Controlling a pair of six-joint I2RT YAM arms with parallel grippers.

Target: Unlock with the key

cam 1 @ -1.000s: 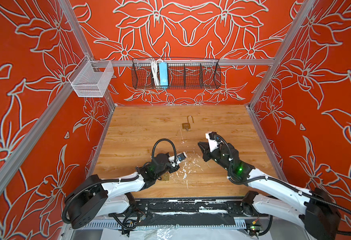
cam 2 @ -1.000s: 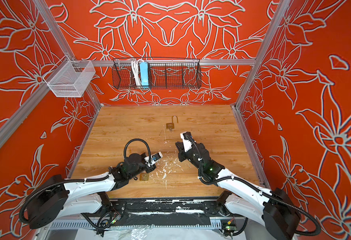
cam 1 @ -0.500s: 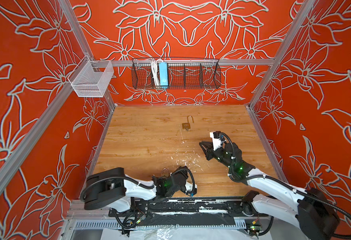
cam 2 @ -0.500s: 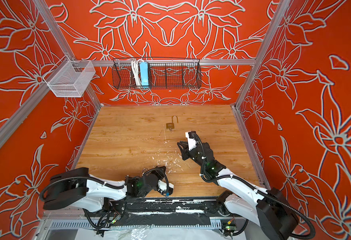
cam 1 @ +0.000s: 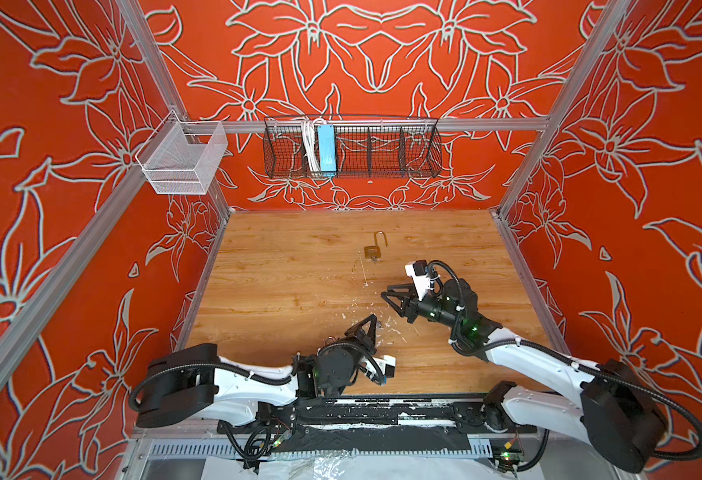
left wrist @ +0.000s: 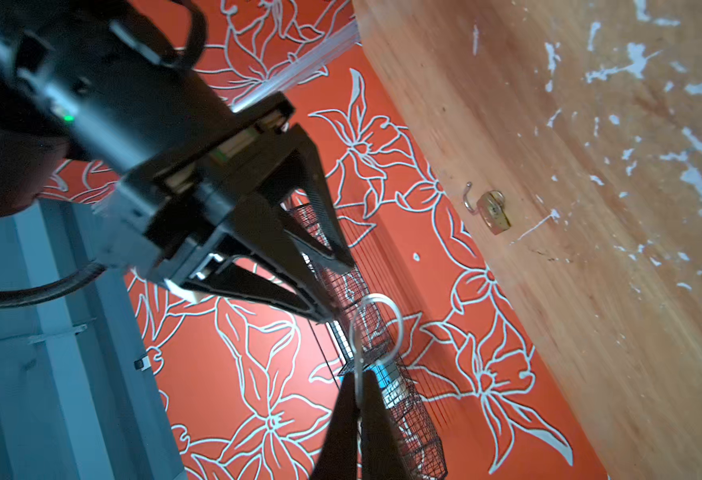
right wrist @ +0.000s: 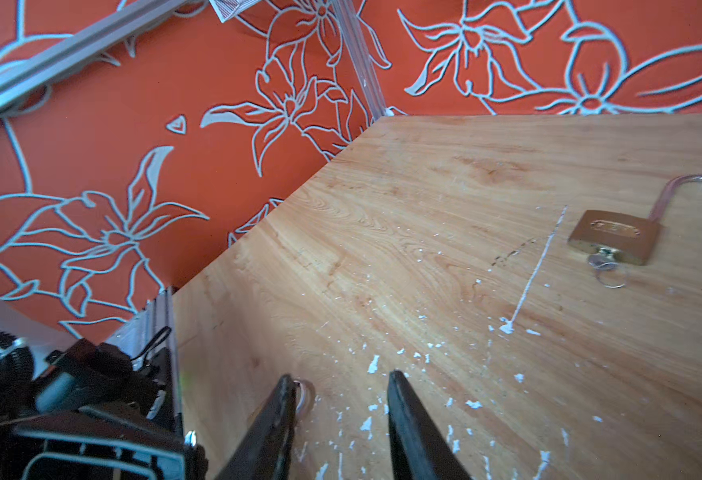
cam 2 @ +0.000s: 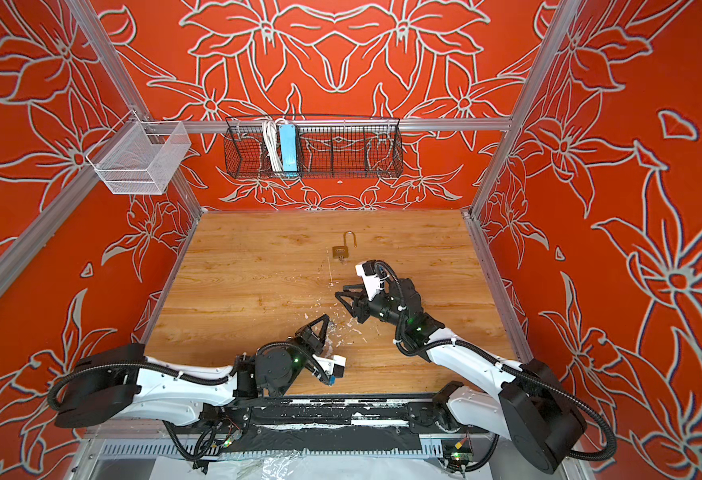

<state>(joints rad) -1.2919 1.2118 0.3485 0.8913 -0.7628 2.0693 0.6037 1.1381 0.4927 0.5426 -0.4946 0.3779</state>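
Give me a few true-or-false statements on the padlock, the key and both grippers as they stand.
1. The padlock has its hoop open. True.
2. A key sits in the padlock. True.
3. The right gripper holds the padlock. False: its jaws are open, and the padlock lies apart from it on the table.
4. The left gripper is open. False: it is shut on a thin ring.

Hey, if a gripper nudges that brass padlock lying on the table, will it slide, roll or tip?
Probably slides rather than rolls: the padlock lies flat on the smooth wooden table. It looks solid brass, so likely heavy for its size. The open shackle and inserted key may snag and make it pivot.
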